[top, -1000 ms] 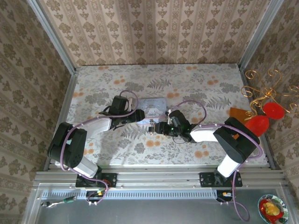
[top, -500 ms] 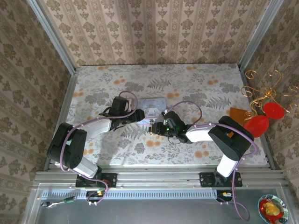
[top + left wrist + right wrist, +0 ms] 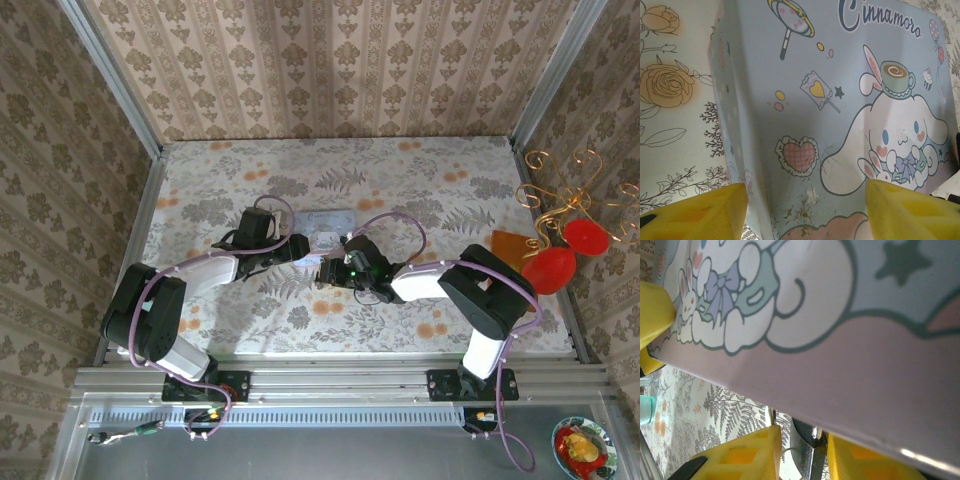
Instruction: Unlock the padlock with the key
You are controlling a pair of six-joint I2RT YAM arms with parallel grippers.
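Padlock [image 3: 806,440], right wrist view: the dark body with its silvery metal sits at bottom centre of the frame. It lies just below the edge of the pale blue tin [image 3: 850,325], with the floral table [image 3: 725,415] beyond. The right gripper [image 3: 803,450] brackets it with one yellow finger on each side and a narrow gap. A sliver of table shows between the lock and the finger at frame left, so whether the clamp is complete cannot be told. Purpose, as judged: fix the lock body so the key can be presented to it.

Left wrist view: the left gripper [image 3: 805,212] is part open at the tin's left end, with its fingers [image 3: 695,212] at the bottom corners of the frame. The tin appears tilted, one side wall showing at frame left. Purpose, as judged: hold the tin steady so the lock stays accessible.

Top external view: both grippers meet at the tin, at centre frame. Compared with one second earlier, the right arm's wrist and elbow have shifted toward frame left. This has brought its fingers closer to the tin's lower edge, and they have narrowed. The left arm and the tin are unchanged
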